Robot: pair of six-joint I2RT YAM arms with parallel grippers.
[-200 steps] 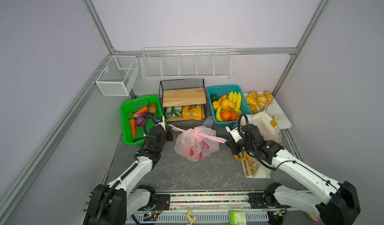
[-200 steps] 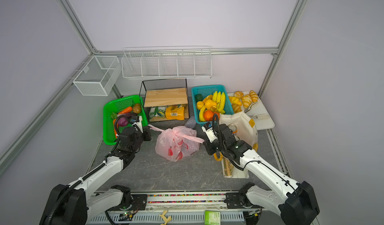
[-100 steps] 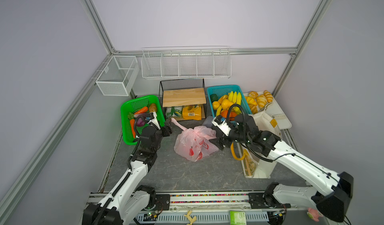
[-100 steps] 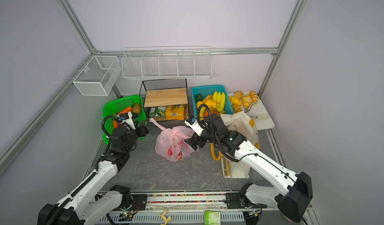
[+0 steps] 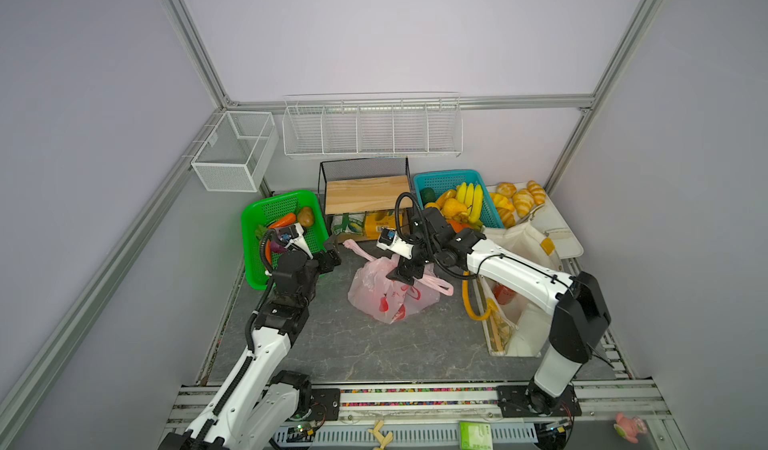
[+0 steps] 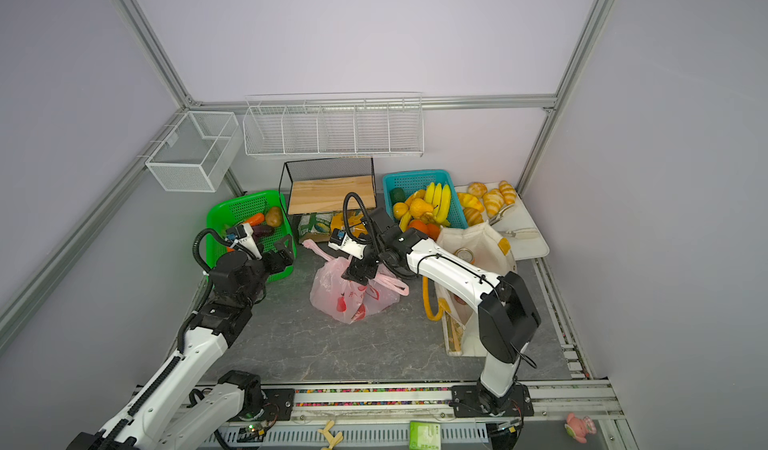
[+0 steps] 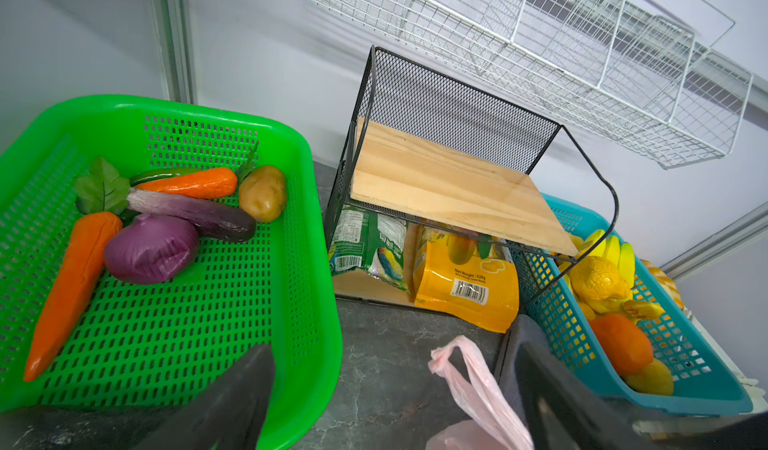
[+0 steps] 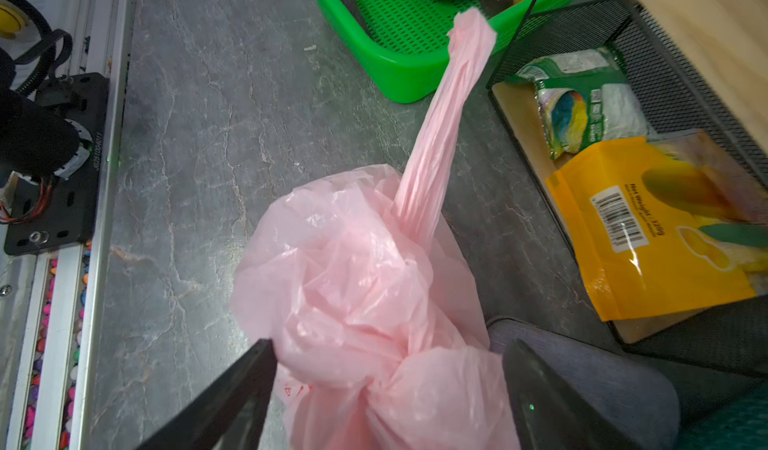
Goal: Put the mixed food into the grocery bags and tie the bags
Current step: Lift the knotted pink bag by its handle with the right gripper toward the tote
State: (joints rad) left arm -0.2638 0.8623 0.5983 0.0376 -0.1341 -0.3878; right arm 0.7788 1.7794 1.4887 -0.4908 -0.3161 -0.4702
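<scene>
1. The pink bag (image 5: pixel 392 294) sits on the grey counter (image 5: pixel 332 344) at the centre of both top views. It bulges, and red shapes show through the plastic. Its mouth is gathered into a knot (image 8: pixel 399 369).
2. A twisted handle (image 8: pixel 440 136) runs from the knot toward the upper left in the top views. Its tip ends near the green basket (image 5: pixel 282 197) and the foot of the black rack (image 5: pixel 361 165). A handle loop (image 5: pixel 440 288) lies on the counter at the bag's right.
3. The right gripper (image 5: pixel 405 275) hangs directly over the bag's top, pointing down. In the right wrist view its fingers (image 8: pixel 232 398) stand wide apart with the knot between them. They are not clamped on it, and I cannot tell whether a finger brushes the plastic.
4. The left gripper (image 5: pixel 331 256) is left of the bag, at the green basket's lower right corner. Its jaws are apart and hold nothing. In the left wrist view the handle's tip lies between the fingers (image 7: pixel 232 398), close to one of them.
5. The tote (image 5: pixel 519 244) stands open right of centre, beside the right arm, with a yellow handle (image 5: pixel 469 302) hanging down its left side. A can top (image 6: pixel 463 255) shows inside it, and something red (image 5: pixel 502 294) lies lower.
6. The green basket, left of centre, holds a purple vegetable (image 7: pixel 151 248), two carrots, an eggplant and a potato.
7. The teal basket (image 5: pixel 449 174), up and right of centre, holds bananas (image 5: pixel 469 196). Croissants (image 5: pixel 521 198) lie just right of it.
</scene>
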